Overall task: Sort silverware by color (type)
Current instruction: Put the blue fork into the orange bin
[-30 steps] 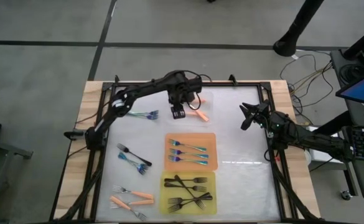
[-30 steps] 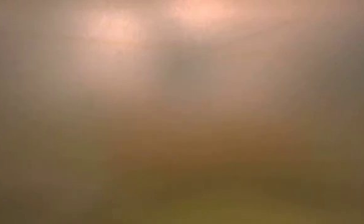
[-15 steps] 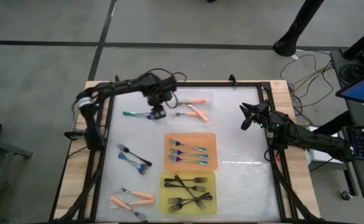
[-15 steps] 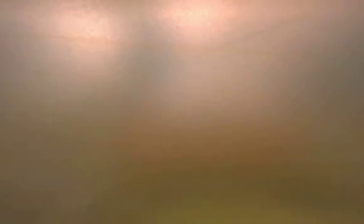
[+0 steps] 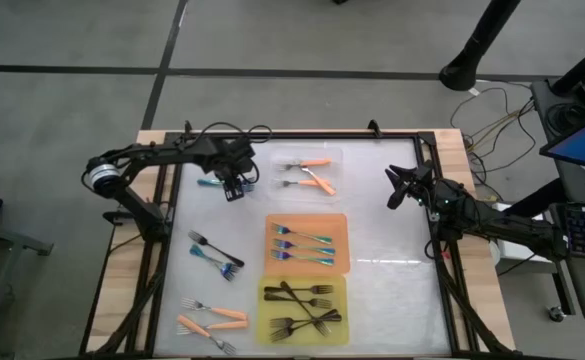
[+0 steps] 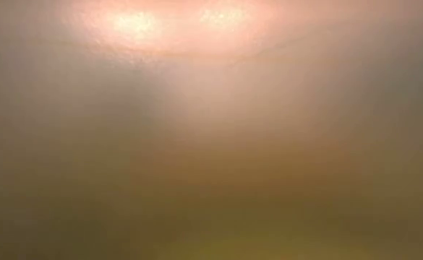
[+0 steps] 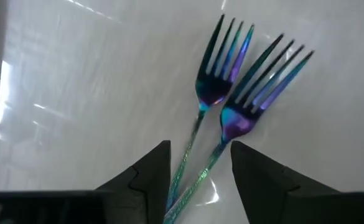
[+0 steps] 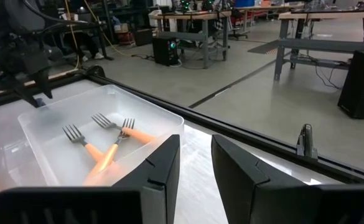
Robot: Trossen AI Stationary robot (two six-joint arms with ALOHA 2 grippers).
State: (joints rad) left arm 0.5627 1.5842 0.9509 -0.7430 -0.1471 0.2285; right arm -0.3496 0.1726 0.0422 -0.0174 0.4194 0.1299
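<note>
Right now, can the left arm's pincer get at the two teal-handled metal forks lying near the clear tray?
Probably yes: the left pincer hangs open straight over the two teal-handled metal forks, their handles between its fingers, and nothing covers them.

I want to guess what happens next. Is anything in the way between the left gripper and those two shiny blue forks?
Nothing visible. The left gripper is open right over the two blue forks, their handles running between its fingers.
</note>
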